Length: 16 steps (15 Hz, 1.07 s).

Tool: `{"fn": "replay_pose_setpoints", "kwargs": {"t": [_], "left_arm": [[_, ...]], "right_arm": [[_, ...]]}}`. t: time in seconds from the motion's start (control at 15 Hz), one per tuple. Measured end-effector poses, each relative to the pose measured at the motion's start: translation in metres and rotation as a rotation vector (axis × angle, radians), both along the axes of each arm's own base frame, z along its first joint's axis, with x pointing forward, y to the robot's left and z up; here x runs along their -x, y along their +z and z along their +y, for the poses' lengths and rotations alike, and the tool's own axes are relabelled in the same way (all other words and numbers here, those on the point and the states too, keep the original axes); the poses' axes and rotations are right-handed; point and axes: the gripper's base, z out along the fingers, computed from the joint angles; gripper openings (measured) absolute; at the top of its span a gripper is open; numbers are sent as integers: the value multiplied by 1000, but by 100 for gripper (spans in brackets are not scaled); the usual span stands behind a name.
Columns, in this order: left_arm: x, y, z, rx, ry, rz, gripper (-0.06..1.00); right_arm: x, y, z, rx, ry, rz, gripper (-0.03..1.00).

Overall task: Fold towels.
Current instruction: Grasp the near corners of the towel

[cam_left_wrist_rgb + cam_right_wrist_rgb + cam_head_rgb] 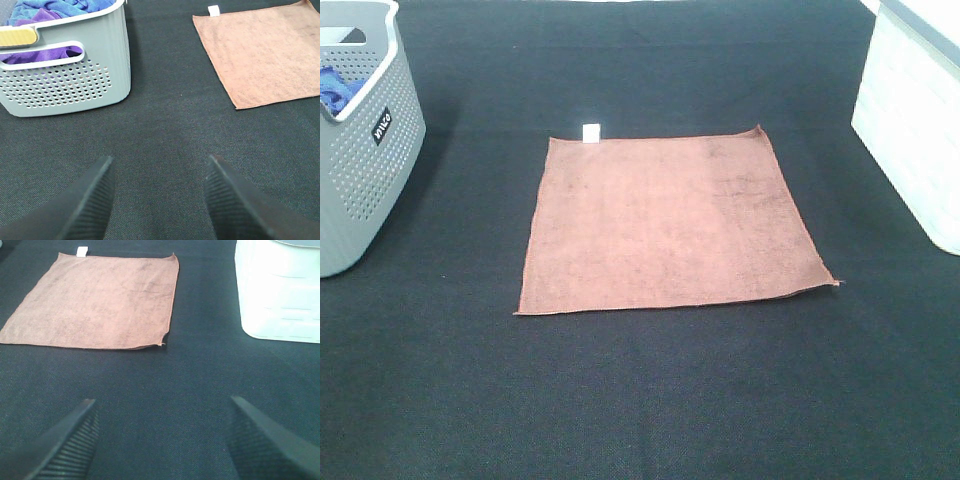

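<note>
One towel [670, 220] lay flat on the dark table [640, 400], between a grey basket [360, 150] and a white bin [920, 130]. Short of it hung the left gripper [160, 170] and the right gripper [162, 407], jaws spread, empty. Soft, light and limp, it likely suited pinching at the near corners.

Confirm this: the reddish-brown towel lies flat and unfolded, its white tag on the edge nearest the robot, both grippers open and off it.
One detail is wrong. The white tag sits on the far edge of the towel, away from the robot, as the exterior high view shows. The rest stands: flat, unfolded, left gripper and right gripper open and off it.
</note>
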Motion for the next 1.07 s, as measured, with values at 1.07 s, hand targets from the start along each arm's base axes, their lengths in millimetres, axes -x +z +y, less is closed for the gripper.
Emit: {"fn": "replay_pose_setpoints", "kwargs": {"t": [1.07], "left_arm": [[-6,17,-1,43,2,-142,53]], "right_arm": [[-19,14,0,-30,-10,-32,67]]}}
